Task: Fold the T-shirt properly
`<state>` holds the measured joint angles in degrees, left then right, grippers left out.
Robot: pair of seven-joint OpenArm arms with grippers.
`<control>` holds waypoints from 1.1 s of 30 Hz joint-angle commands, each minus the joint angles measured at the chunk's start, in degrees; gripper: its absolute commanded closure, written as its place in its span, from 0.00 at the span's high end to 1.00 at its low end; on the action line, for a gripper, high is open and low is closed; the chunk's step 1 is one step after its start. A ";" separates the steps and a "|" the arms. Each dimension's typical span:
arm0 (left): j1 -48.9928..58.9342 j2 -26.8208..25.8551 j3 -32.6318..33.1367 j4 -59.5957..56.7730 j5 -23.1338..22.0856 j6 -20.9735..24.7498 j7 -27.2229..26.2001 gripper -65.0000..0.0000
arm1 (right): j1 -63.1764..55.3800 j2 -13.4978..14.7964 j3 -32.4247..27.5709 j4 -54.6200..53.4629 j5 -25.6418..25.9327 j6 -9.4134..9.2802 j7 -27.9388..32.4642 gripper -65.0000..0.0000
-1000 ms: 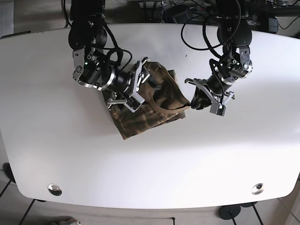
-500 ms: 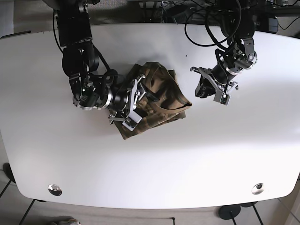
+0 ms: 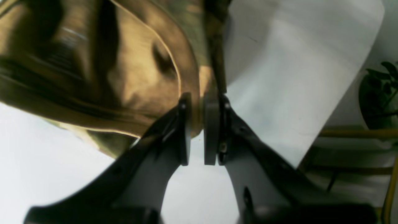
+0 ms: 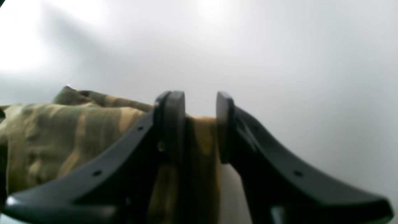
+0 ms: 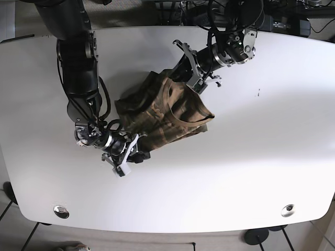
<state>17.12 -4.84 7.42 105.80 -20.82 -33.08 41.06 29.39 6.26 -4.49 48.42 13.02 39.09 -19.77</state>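
Two arms reach over the white desk (image 5: 251,157), one to each end of a camouflage T-shirt (image 5: 167,112) that lies rumpled and partly folded near the desk's middle. The left tool (image 5: 184,70) comes in from the far side and meets the shirt's upper edge; in the left wrist view its two fingers (image 3: 211,130) stand nearly together, with a thin bit of the brown-green cloth (image 3: 124,62) caught between their tips, so it is pinching the shirt's edge. The right tool (image 5: 130,157) sits low on the desk at the shirt's near-left corner. In the right wrist view its black fingers (image 4: 174,124) are set a little apart, and a band of the camouflage fabric (image 4: 62,137) runs down through the gap between them; whether the pads actually press on that cloth cannot be told from the blurred picture. A round metal fitting (image 5: 61,211) is set into the desk near the front left edge and another (image 5: 287,210) near the front right. A dark leafy plant (image 3: 381,93) shows beyond the desk's edge in the left wrist view.
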 commanded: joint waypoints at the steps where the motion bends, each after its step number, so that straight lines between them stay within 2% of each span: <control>1: -0.64 -0.13 0.01 -0.61 -0.85 -0.37 -1.28 0.07 | 1.87 -0.42 0.32 -1.61 -0.93 0.91 4.43 0.25; 4: -2.66 -0.30 -2.63 -5.18 -0.85 -0.28 -1.37 0.07 | 1.78 0.02 0.32 -5.04 -1.10 0.91 8.12 0.24; 6: -5.92 -0.39 -5.27 -9.23 -0.85 -0.28 -1.37 0.07 | 1.34 2.05 0.32 -5.83 -1.02 0.91 9.00 0.24; 10: -12.07 -0.48 -6.94 -16.35 -0.85 -0.11 -1.37 0.08 | -2.44 4.33 0.40 -3.54 -0.40 0.91 9.18 0.24; 13: -17.78 -0.48 -9.40 -23.47 -0.85 -0.02 -1.37 0.08 | -6.66 6.97 0.32 -0.56 7.78 0.91 8.65 0.24; 16: -23.67 -0.48 -11.77 -29.62 -0.85 -0.02 -1.45 0.08 | -11.23 10.05 0.32 4.10 14.98 0.91 4.87 0.24; 20: -30.71 -2.41 -12.30 -35.69 -0.85 -0.02 -4.09 0.08 | -19.32 12.51 0.32 13.86 19.56 0.91 2.93 0.23; 28: -35.37 -4.35 -12.56 -34.11 -1.20 -0.02 -3.74 0.09 | -30.84 12.16 0.40 31.44 19.82 0.91 -2.78 0.23; 30: -33.70 -5.93 -12.65 -27.60 -1.20 -0.02 -2.77 0.09 | -30.84 11.10 0.40 36.02 19.82 0.91 -6.47 0.23; 33: -26.84 -6.98 -12.74 -14.50 -1.29 -0.02 1.36 0.16 | -26.79 9.61 0.14 42.17 19.82 0.91 -14.82 0.24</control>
<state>-8.62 -11.77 -5.41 90.54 -21.08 -32.67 43.40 1.72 15.31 -4.67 89.38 31.88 39.68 -36.36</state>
